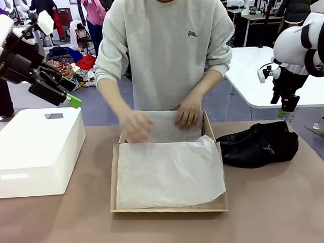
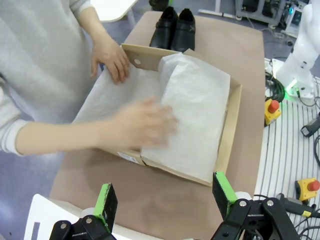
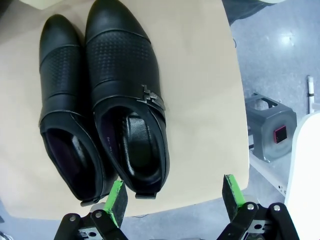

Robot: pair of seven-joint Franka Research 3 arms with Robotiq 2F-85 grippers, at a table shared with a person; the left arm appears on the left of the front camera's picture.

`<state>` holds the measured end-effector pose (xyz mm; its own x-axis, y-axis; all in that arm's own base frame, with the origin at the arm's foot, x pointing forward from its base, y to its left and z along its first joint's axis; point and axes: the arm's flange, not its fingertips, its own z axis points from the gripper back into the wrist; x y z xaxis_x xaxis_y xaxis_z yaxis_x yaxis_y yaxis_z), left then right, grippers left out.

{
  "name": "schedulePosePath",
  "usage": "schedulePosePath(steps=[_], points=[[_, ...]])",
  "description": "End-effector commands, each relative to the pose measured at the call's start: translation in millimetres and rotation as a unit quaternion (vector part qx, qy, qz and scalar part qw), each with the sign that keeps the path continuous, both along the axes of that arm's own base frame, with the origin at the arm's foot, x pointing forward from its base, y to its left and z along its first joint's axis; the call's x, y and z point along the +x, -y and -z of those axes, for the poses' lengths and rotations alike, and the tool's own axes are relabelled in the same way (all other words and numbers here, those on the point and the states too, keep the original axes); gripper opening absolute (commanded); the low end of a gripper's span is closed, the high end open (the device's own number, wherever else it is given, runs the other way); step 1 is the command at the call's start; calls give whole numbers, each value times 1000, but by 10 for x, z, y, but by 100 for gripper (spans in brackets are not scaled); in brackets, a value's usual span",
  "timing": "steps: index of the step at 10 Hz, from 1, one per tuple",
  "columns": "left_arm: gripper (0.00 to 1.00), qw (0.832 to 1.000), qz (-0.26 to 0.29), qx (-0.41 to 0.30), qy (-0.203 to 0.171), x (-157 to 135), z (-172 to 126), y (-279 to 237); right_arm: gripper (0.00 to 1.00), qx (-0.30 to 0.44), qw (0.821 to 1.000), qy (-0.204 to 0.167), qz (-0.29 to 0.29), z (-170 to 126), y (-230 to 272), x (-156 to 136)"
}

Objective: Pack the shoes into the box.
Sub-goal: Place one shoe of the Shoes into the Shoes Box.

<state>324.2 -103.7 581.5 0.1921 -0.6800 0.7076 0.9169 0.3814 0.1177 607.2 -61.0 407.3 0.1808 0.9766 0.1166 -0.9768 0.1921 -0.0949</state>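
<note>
Two glossy black pointed shoes (image 3: 122, 100) sit beside the paper-lined brown box (image 1: 114, 180); left claw (image 2: 164, 196) and right claw (image 3: 175, 195) gape empty.

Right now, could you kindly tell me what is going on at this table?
A person across the table is smoothing the white tissue paper with both hands inside the open cardboard box. The pair of black shoes sits side by side on the table beside the box, not yet packed. Both robot arms hold off: the left pincer is open and raised near the white box, and the right pincer is open, looking down on the shoes without touching them.
</note>
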Motion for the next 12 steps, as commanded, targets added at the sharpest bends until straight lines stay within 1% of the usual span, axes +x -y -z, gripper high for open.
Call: schedulePosePath(steps=[1, 5, 7, 9, 12], points=[[100, 1000, 12, -6, 2, 22, -3, -14, 100, 25, 1000, 1, -12, 21, 11, 85], [100, 1000, 12, -6, 2, 22, -3, -14, 100, 28, 999, -13, -12, 195, 14, 135], [100, 1000, 12, -6, 2, 22, -3, -14, 100, 32, 999, -26, -11, 290, -1, 135], [100, 1000, 12, -6, 2, 22, -3, -14, 100, 33, 999, -32, -10, 352, -4, 126], [100, 1000, 12, -6, 2, 22, -3, -14, 100, 30, 999, -34, -9, 449, 13, 189]])
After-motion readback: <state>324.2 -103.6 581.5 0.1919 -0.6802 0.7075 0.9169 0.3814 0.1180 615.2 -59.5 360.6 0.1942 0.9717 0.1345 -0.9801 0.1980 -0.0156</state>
